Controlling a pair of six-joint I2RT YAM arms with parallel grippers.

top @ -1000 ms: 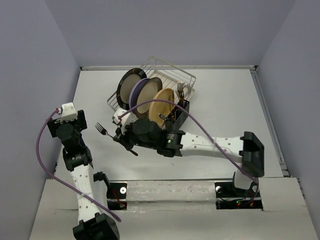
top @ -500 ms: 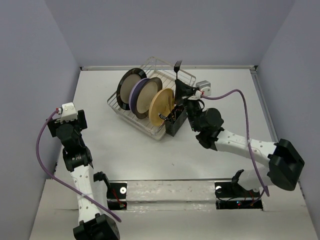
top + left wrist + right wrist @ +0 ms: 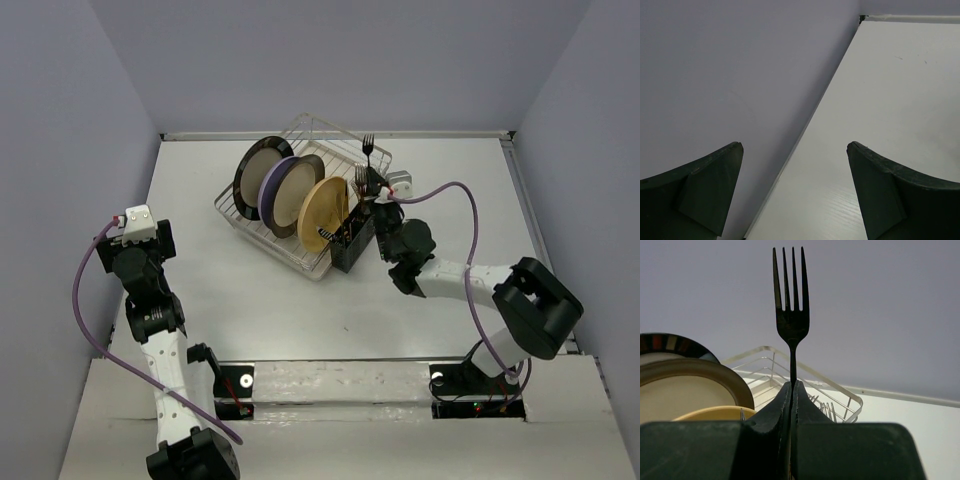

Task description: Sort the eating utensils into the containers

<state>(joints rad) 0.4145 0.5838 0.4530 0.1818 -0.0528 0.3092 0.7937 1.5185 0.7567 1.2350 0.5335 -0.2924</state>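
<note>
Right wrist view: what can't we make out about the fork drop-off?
- The fork: handle hidden below the shut right gripper, right wrist view.
- The cutlery holder: absent from the right wrist view; in the top view its contents are too small and dark to count.
- Handle tip inside the holder or above it: top view, blocked by the gripper.
- The plates: cut off by the right wrist view's left edge.

Upright plates (image 3: 325, 210) crowd the left of the black holder (image 3: 350, 252); table (image 3: 450, 160) on its right lies open
</note>
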